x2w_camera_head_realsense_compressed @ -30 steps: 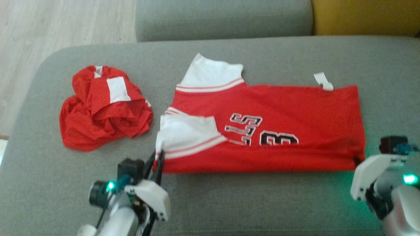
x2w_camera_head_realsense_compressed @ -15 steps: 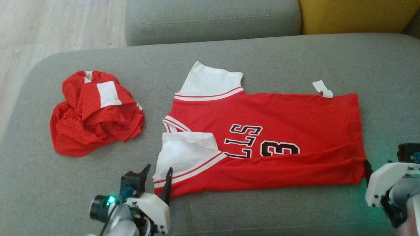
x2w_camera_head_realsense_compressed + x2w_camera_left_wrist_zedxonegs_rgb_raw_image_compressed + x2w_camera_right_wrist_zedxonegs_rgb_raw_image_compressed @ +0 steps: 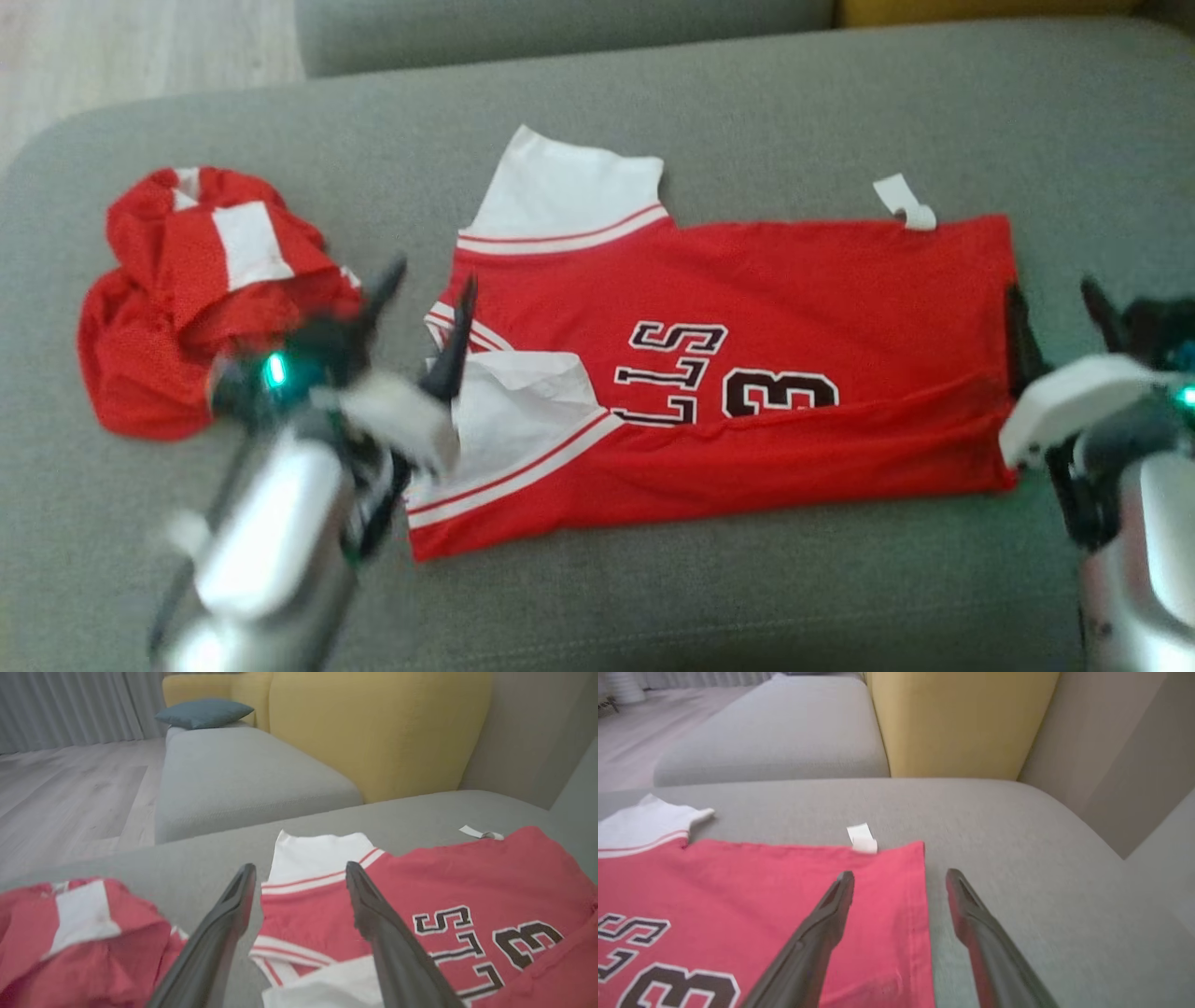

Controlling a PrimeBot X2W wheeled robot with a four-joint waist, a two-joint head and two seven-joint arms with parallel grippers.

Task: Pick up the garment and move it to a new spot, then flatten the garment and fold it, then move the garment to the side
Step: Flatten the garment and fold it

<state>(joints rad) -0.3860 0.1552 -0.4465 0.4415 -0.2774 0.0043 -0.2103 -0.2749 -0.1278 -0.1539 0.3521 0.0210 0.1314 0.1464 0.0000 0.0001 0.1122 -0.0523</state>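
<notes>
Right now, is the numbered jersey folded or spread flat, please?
Partly folded: the jersey has its near edge turned over, cutting off the lettering; one white sleeve sticks out.

Black white-edged letters "LLS" and a big "3" read across the red jersey, right beside its folded-over white sleeve.

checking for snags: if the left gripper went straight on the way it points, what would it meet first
Probably the jersey's far white sleeve, seen between the left gripper's fingertips; height above it is unclear.
</notes>
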